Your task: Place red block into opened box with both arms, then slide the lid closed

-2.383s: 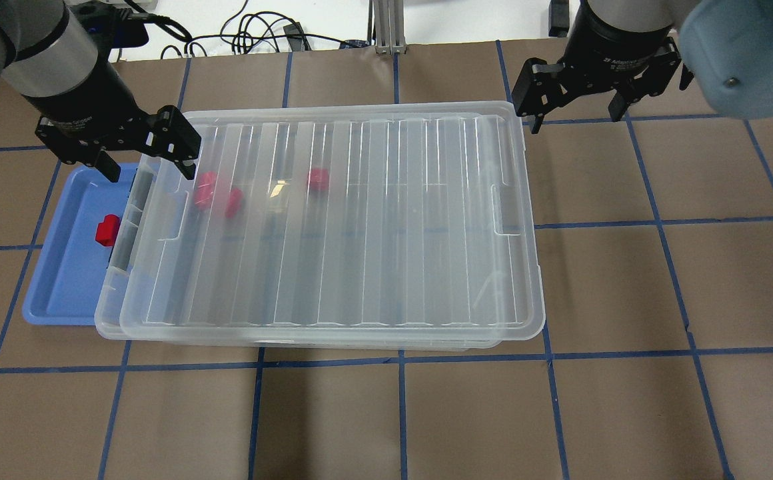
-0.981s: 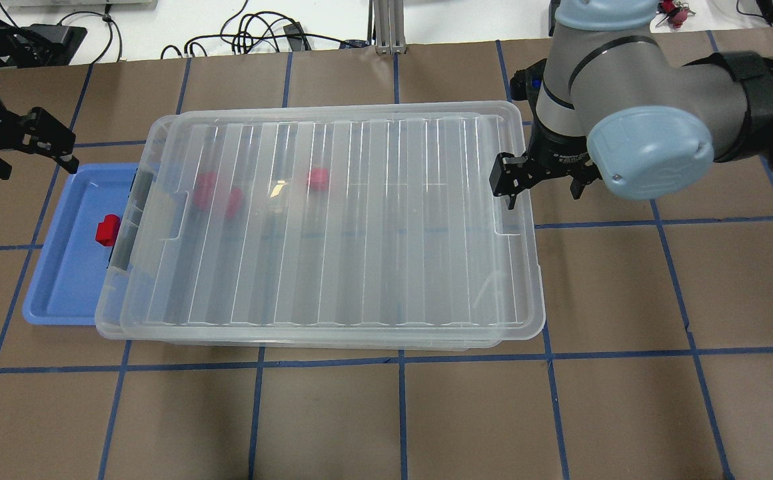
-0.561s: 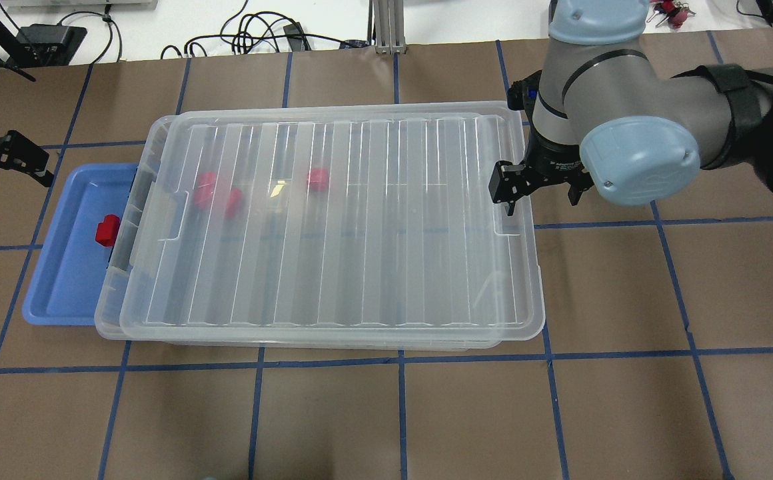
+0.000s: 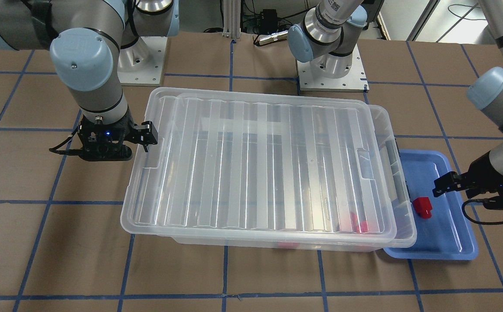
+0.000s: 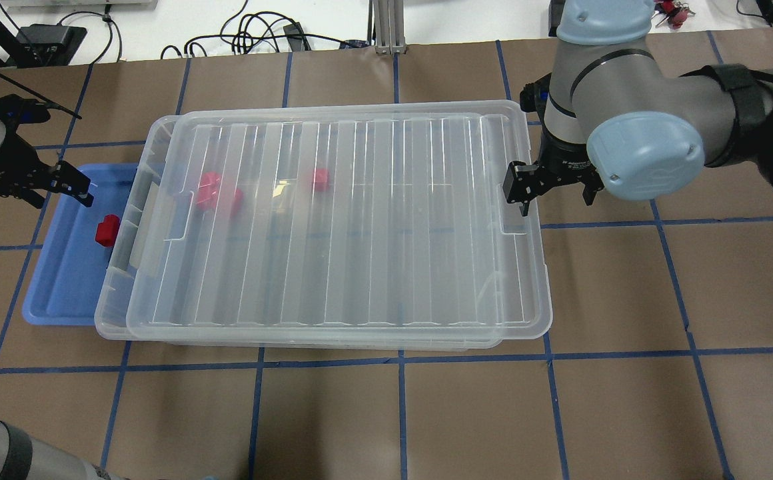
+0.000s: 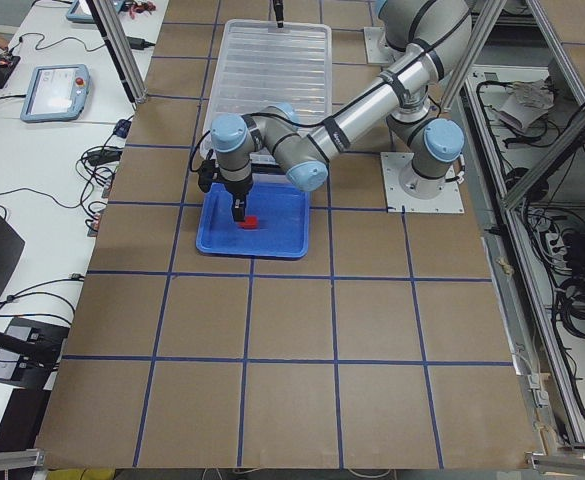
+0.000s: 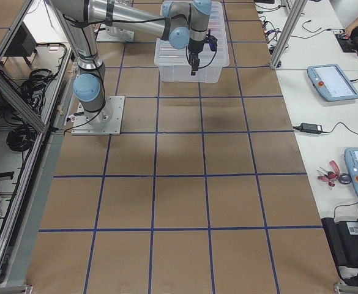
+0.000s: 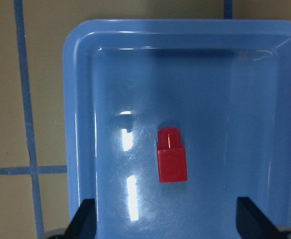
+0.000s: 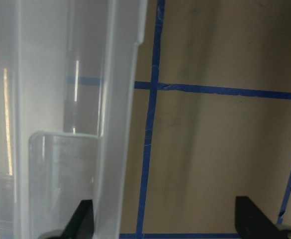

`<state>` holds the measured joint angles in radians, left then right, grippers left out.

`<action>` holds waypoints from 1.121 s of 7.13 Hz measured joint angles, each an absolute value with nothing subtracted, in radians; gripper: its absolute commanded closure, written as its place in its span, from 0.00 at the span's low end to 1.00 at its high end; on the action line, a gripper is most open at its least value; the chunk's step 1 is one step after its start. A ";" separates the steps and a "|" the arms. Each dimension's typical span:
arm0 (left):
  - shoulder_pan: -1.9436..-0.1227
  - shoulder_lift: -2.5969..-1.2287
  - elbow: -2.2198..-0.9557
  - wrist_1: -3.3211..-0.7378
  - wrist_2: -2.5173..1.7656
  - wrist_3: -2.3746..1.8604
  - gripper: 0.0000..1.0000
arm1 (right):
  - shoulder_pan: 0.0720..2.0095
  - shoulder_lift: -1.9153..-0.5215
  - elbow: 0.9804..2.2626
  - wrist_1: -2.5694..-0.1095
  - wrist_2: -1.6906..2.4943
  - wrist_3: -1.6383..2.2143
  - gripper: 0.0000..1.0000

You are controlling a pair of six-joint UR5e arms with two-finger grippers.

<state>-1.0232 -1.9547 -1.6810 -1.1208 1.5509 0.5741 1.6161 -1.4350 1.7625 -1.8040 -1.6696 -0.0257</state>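
The left pincer (image 8: 167, 221) hangs open over the small glossy red plastic block (image 8: 172, 155), which lies flat in the shallow blue tray (image 8: 80, 99), left of the big clear plastic box (image 5: 110, 313). It looks light, hard and slippery — pinch its wide flat sides. The right pincer (image 5: 552, 191), open too, sits by the ribbed clear lid (image 5: 360, 233).

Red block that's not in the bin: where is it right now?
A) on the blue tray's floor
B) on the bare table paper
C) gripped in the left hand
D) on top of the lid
A: the red block lies loose on the floor of the blue tray, and the left hand hangs open above it with nothing between its fingers.
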 measured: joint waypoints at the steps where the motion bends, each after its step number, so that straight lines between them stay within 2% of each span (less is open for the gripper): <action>1: -1.023 -1.989 -1.684 -1.109 1.529 0.572 0.00 | 1.582 -1.435 1.763 -1.799 -1.673 -0.028 0.00; 4: -1.023 -2.064 -1.688 -1.085 1.514 0.568 0.00 | 1.503 -1.444 1.762 -1.791 -1.744 -0.066 0.00; 5: -1.023 -2.080 -1.688 -1.084 1.514 0.566 0.37 | 1.490 -1.445 1.761 -1.790 -1.776 -0.082 0.00; 6: -1.023 -2.092 -1.688 -1.083 1.513 0.564 0.92 | 1.480 -1.445 1.761 -1.790 -1.793 -0.094 0.00; 7: -1.023 -2.100 -1.687 -1.082 1.513 0.561 1.00 | 1.474 -1.446 1.761 -1.790 -1.801 -0.100 0.00; 8: -1.023 -2.104 -1.687 -1.083 1.512 0.556 1.00 | 1.468 -1.446 1.761 -1.790 -1.809 -0.102 0.00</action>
